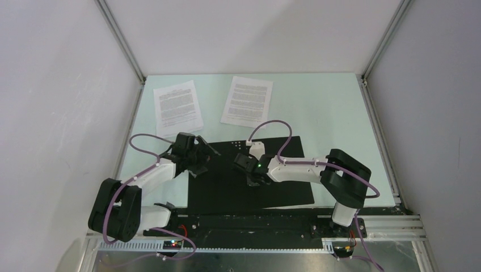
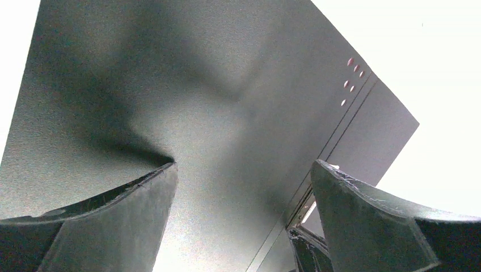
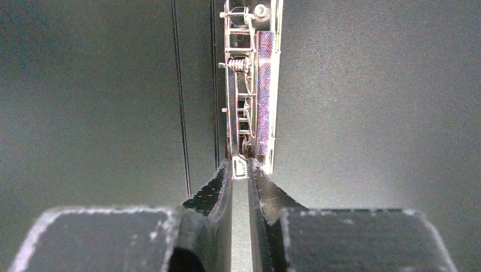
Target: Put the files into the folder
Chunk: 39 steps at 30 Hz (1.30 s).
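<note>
On the pale green table (image 1: 334, 113), the left sheet of paper (image 1: 177, 107) lies flat at the far side, near the left wall, its text facing up; just in front of it the left gripper (image 1: 201, 158) hangs above the left edge of the folder (image 1: 283, 187), jaws spread wide and holding nothing; in the left wrist view its two fingers (image 2: 113, 221) stand well apart, with only the folder's black inside between them, and whether they touch that surface I cannot tell. The folder lies open and flat in the middle of the table, near the arm bases, black side up, with nothing lying on it; both sheets are outside it, beyond its far edge. The right sheet of paper (image 1: 247, 101) lies apart from the left one, a little tilted, close to the folder's far edge. The right gripper (image 1: 249, 173) is down on the folder's spine; in the right wrist view its fingers (image 3: 212, 187) are pinched nearly together on the near end of the metal clip (image 3: 249, 85), which runs straight away from them along the spine.
</note>
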Available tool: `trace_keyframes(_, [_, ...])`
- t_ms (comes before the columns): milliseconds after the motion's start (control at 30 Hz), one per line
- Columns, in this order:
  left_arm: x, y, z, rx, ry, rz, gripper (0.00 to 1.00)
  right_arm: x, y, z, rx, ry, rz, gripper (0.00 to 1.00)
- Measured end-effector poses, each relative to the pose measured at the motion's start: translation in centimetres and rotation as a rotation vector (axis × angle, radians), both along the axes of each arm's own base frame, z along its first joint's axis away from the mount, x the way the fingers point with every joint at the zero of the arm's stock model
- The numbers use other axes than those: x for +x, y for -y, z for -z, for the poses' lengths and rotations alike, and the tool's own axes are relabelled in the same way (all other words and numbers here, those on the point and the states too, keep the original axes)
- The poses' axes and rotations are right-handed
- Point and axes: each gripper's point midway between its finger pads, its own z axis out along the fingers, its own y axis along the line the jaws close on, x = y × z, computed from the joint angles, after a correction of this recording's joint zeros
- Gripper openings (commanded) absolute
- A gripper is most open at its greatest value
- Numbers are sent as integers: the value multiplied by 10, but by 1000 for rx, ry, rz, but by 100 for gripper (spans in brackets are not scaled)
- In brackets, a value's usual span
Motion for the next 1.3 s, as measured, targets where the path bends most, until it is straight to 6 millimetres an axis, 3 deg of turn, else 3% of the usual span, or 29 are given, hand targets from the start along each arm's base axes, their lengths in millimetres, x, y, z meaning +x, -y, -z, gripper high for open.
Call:
trace_keyframes(867, [2,-1,0,-16,-14,-43,99,3,6,5,28,-48,65,0])
trace_keyframes(1300, [7,4,2,-50,-19,-62,99,8,12,-2,20,41,155,0])
